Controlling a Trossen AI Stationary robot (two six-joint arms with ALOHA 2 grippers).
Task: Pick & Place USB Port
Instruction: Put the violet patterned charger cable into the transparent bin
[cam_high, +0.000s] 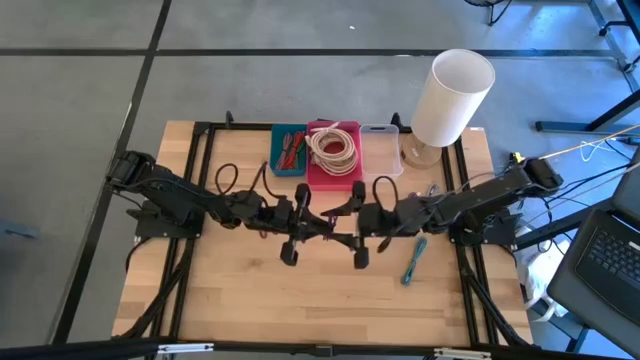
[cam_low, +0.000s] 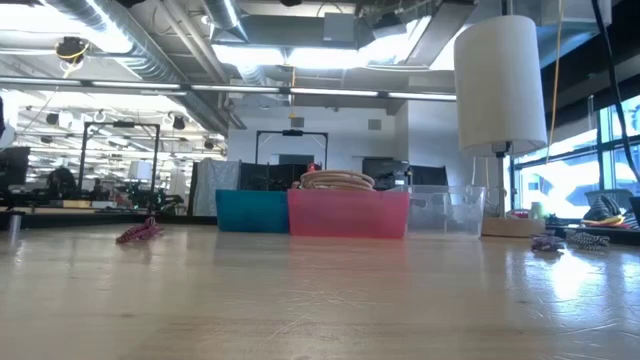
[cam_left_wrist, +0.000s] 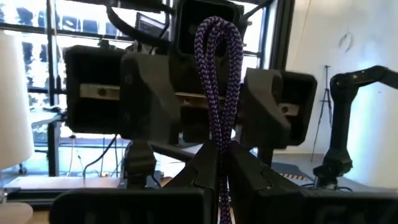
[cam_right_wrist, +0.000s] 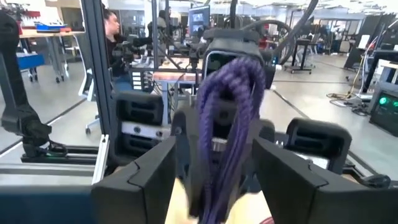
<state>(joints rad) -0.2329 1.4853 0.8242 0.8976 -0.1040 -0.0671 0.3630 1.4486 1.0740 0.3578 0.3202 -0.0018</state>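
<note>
Purple braided USB cable (cam_left_wrist: 217, 81) hangs looped mid-air over the desk's middle, pinched in my closed left gripper (cam_left_wrist: 217, 177); right gripper (cam_right_wrist: 214, 168) spread around it, bins unreached.

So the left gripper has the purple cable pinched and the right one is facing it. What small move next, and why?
Probably ease the right gripper forward and close it on the purple braided cable. The left gripper is shut on the cable's loop, while the right gripper's fingers stand open on either side of the cable, not gripping it. The two grippers face each other above mid-table, which looks like a handover.
</note>
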